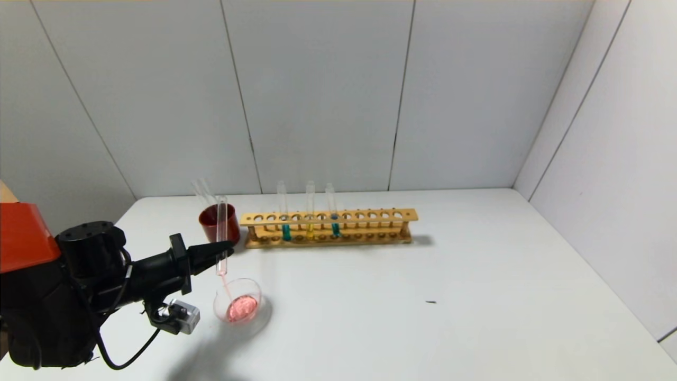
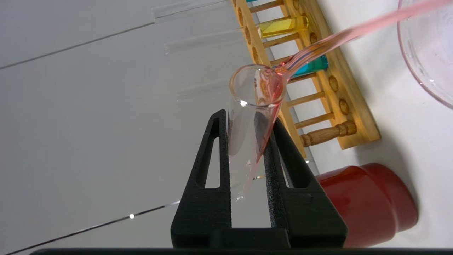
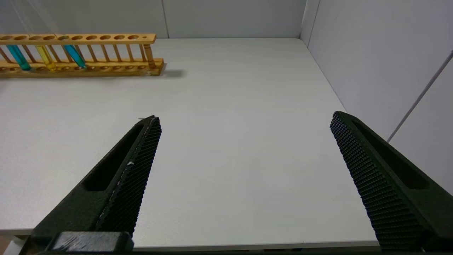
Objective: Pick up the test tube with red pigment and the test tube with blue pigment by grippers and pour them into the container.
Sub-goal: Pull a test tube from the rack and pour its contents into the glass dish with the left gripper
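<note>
My left gripper (image 1: pixel 225 247) is shut on the red-pigment test tube (image 1: pixel 221 227) and holds it mouth-down over the clear glass container (image 1: pixel 257 297). A thin red stream runs from the tube's mouth into the container, where red liquid pools. In the left wrist view the jaws (image 2: pixel 247 118) clamp the tube (image 2: pixel 254 88) near its mouth, and the container's rim (image 2: pixel 417 71) shows beyond. Two blue-teal tubes (image 1: pixel 286 231) (image 1: pixel 335 228) stand in the wooden rack (image 1: pixel 370 216). My right gripper (image 3: pixel 244 118) is open and empty above bare table near the front right edge.
A yellow-liquid tube (image 1: pixel 310 228) stands in the rack between the two blue ones. A dark red cup (image 1: pixel 211 219) holding empty clear tubes stands just left of the rack, behind the held tube. A small dark speck (image 1: pixel 431 302) lies mid-table. Walls close the back and the right.
</note>
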Robot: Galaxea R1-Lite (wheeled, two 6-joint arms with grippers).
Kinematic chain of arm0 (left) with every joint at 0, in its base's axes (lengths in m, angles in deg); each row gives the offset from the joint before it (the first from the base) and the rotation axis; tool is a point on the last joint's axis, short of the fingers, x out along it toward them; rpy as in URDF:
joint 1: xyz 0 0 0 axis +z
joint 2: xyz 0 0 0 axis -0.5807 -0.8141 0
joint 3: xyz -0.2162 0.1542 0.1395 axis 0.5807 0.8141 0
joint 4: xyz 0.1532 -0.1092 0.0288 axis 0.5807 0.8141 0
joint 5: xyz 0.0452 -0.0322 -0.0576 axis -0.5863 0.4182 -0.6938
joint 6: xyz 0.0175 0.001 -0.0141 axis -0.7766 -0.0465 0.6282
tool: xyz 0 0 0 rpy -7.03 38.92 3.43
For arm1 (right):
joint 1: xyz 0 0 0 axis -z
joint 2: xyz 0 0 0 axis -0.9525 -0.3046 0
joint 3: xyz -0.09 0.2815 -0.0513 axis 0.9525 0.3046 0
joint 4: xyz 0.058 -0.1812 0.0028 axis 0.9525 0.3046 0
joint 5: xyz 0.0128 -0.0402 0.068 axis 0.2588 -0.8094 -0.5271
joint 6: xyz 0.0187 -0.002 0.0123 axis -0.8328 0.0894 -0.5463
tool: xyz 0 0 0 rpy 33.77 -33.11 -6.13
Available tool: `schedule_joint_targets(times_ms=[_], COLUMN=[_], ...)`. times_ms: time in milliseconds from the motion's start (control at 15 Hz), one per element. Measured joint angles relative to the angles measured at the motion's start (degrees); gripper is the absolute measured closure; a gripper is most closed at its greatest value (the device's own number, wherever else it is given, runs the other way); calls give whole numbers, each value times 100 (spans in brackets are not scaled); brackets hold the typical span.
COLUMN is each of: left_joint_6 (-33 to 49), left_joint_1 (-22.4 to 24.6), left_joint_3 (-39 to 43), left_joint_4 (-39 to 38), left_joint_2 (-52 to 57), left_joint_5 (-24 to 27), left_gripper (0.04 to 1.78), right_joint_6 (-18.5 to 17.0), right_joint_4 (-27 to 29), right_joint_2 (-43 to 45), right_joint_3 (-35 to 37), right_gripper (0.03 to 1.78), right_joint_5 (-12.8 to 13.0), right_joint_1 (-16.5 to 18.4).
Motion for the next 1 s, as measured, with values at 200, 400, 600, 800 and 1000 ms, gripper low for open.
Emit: schedule_joint_targets(times_ms=[200, 400, 600, 800, 1000], left_joint_6=[-308, -578, -790, -1119, -1532], left_joint_1=[-1, 33, 43, 38, 35], left_joint_3=[-11, -22, -49, -154, -71], left_joint_4=[2, 2, 2, 0, 0], left_joint_2=[16, 46, 44, 71, 91], left_joint_5=[105, 160, 174, 345, 386], left_gripper=[149, 149, 149, 149, 149], right_joint_6=[-2, -2, -2, 0, -2], right_joint_4=[0, 0, 0, 0, 0], right_joint_2=[0, 0, 0, 0, 0], right_joint_3=[0, 0, 0, 0, 0], right_gripper=[6, 6, 6, 6, 6], right_joint_5=[-2, 0, -2, 0, -2], right_joint_1=[0, 0, 0, 0, 0])
